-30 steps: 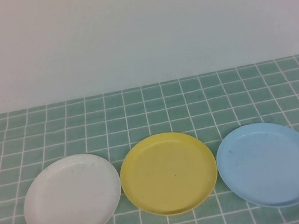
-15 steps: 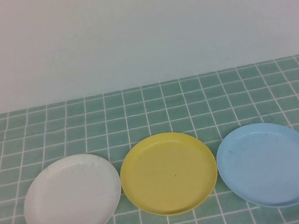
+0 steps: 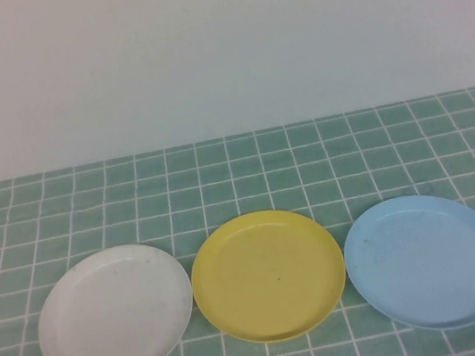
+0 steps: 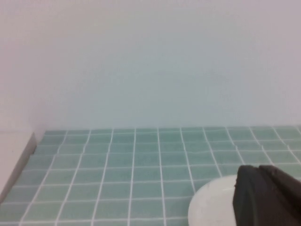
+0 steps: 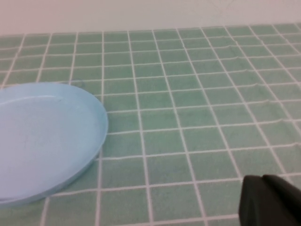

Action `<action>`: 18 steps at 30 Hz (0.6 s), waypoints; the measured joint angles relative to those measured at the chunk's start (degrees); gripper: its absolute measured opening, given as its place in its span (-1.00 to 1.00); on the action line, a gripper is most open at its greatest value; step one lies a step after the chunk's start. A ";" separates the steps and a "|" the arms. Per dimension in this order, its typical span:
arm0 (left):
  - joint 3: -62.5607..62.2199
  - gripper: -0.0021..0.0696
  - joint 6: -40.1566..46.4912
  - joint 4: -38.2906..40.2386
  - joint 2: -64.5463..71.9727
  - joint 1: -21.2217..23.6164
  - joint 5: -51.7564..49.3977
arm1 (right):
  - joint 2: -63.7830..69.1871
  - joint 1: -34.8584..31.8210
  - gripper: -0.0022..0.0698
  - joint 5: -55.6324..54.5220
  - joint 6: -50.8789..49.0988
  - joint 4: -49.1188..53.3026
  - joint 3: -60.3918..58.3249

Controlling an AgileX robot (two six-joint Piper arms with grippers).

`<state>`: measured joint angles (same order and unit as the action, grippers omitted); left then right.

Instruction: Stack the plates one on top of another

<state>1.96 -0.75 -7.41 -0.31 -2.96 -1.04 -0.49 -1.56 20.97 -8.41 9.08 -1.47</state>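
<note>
Three plates lie side by side in a row on the green tiled table, none on another: the white plate (image 3: pixel 114 313) on the left, the yellow plate (image 3: pixel 267 275) in the middle, the light blue plate (image 3: pixel 428 261) on the right. Neither arm shows in the high view. In the left wrist view my left gripper (image 4: pixel 258 168) is shut and empty, high above the table. In the right wrist view my right gripper (image 5: pixel 263 178) is shut and empty over bare tiles, off to the side of the blue plate (image 5: pixel 42 141).
A plain white wall (image 3: pixel 217 46) closes the back of the table. A white ledge (image 4: pixel 11 155) borders the tiles at the table's left side. Green tiles (image 3: pixel 238 178) lie between the plates and the wall.
</note>
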 joint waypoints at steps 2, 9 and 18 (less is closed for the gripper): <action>0.00 -0.94 0.00 0.00 0.00 0.00 0.16 | 0.00 0.00 -0.95 -0.23 1.03 1.69 0.00; 0.00 -0.94 -0.10 -0.11 0.00 0.00 1.04 | 0.00 0.00 -0.95 -17.34 0.63 0.72 -0.12; 0.00 -0.94 -0.50 0.29 0.00 0.00 14.62 | 0.00 0.00 -0.95 -43.16 -1.27 0.39 -0.12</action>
<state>1.96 -1.25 -7.12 -0.31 -2.96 13.58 -0.49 -1.56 -22.19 -9.68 9.46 -1.59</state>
